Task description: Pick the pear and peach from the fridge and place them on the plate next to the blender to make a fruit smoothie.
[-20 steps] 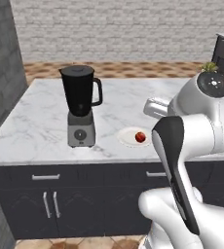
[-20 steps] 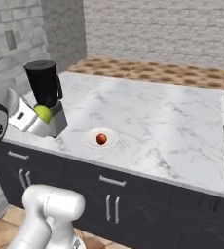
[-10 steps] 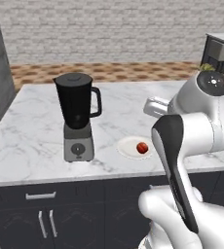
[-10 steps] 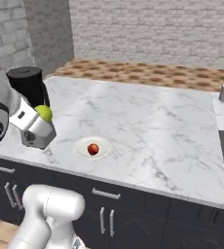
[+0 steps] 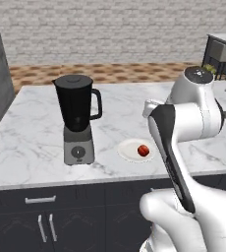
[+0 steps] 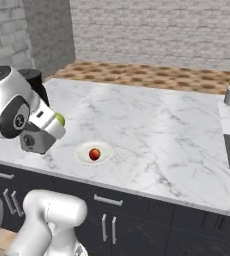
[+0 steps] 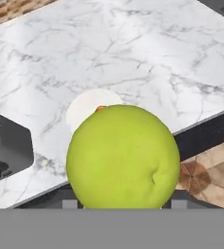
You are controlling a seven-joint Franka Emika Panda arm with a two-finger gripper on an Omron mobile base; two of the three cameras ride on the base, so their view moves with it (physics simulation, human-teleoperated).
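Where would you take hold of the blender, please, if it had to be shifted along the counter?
Probably by the side handle of the blender, coming in from the plate's side. The handle sticks out toward the plate as a narrow loop, while the jar and base look too broad for the gripper, which is holding the pear.

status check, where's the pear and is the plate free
Gripper shut on pear, short of the counter edge. Peach on plate beside blender; bare plate left of it. Nothing between gripper and plate.
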